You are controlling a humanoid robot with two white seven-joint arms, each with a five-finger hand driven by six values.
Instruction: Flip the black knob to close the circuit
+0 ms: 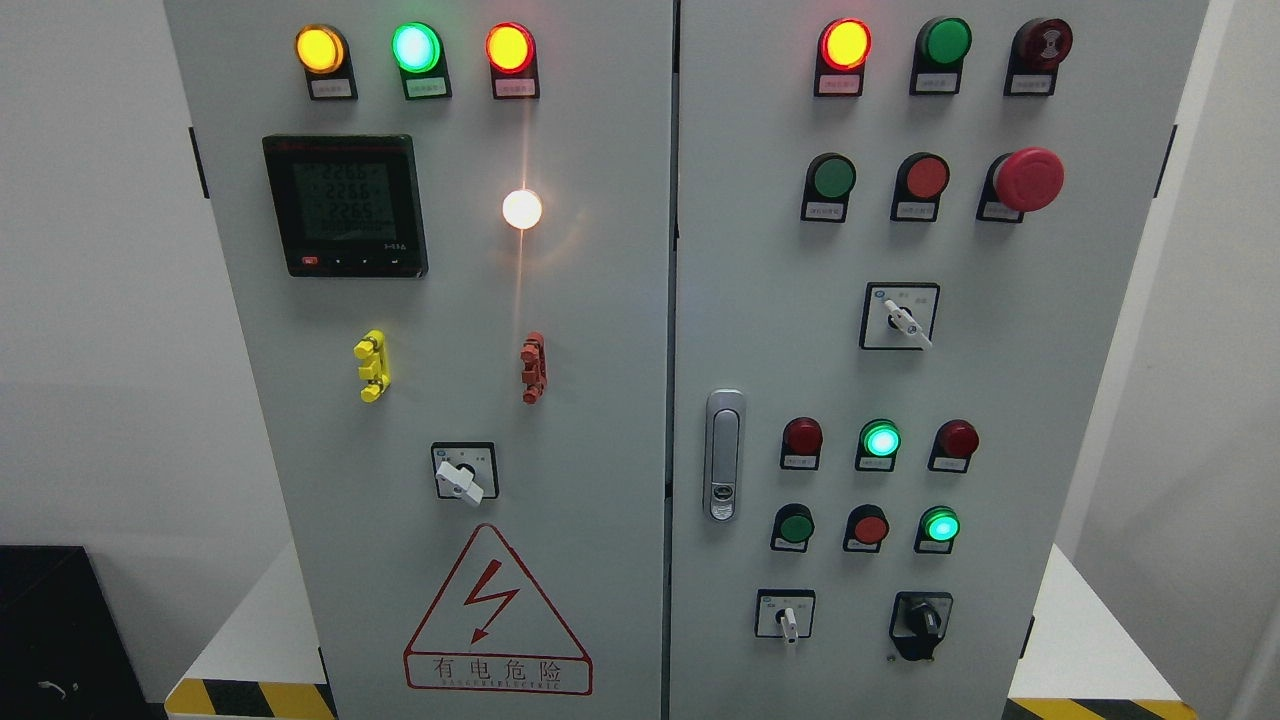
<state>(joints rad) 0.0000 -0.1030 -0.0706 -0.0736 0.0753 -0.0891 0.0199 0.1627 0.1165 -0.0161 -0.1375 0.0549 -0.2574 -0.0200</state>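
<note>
With neither hand in view, finger state unknown, reaching risks turning a white selector (787, 620) beside the black knob (922, 622).

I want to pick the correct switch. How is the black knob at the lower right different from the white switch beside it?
The black knob has a dark body and a dark plate; the white switch has a pale handle on a white plate with a black frame. The black knob sits further right, below a lit green lamp; the white switch sits below an unlit green button. Both are rotary selectors on the right door's bottom row.
</note>
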